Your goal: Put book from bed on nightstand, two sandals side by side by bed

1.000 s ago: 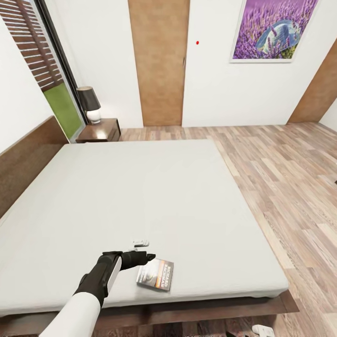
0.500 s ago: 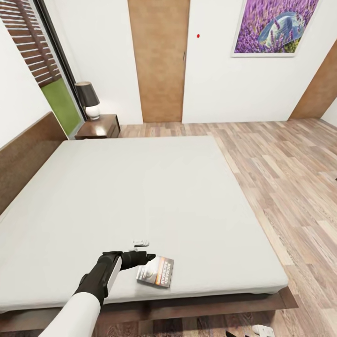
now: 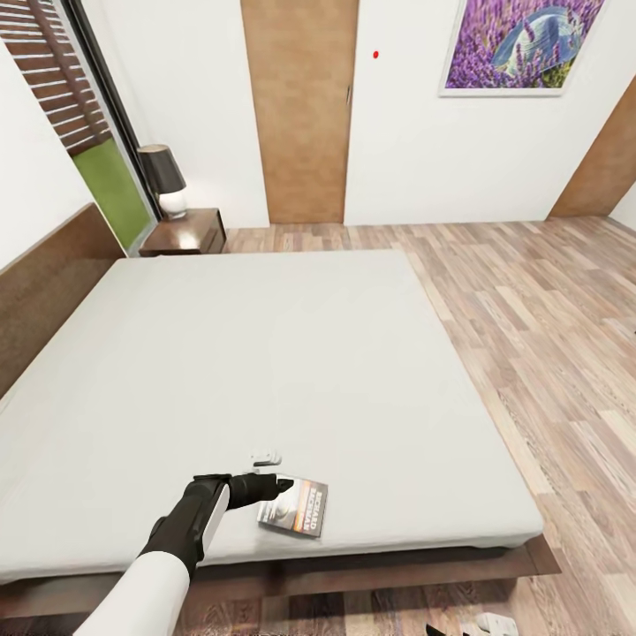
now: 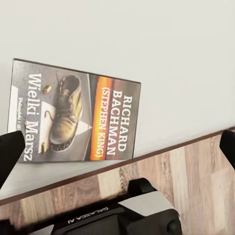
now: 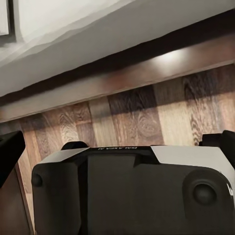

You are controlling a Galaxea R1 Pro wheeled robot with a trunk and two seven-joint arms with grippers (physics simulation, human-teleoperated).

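Filling most of the head view, the bed (image 3: 291, 371) has a pale mattress on a dark wooden frame, with its headboard along the left side. Light plank floor (image 3: 539, 318) runs to the right of it and beyond its far edge. White walls close the room, with a brown door panel (image 3: 300, 110) and a purple flower picture (image 3: 521, 44) on the far wall. A dark-framed window (image 3: 84, 132) at the far left shows slats and grass. Beside it, at the bed's far corner, stands a nightstand (image 3: 187, 233) carrying a lamp (image 3: 166, 181) with a dark shade.

Over the mattress near its front edge reaches the left arm, white sleeve and black wrist, ending in the left tool (image 3: 268, 473). One finger is dark and lies just at the book's far-left corner; the other shows as a small white tip slightly farther up the mattress. The two are spread wide apart and hold nothing. In the left wrist view both fingertips (image 4: 11, 152) sit at opposite edges of the picture, with the gap between them empty.

The book (image 3: 293, 507) lies flat on the mattress close to the bed's front edge, cover up, just right of the tool. The left wrist view shows its cover (image 4: 73, 115): a boot, an orange band and "RICHARD BACHMAN".

The right wrist view looks past the robot's own body at the bed frame and floor; the right tool's (image 5: 117, 147) fingertips sit at the picture's edges, wide apart and empty.
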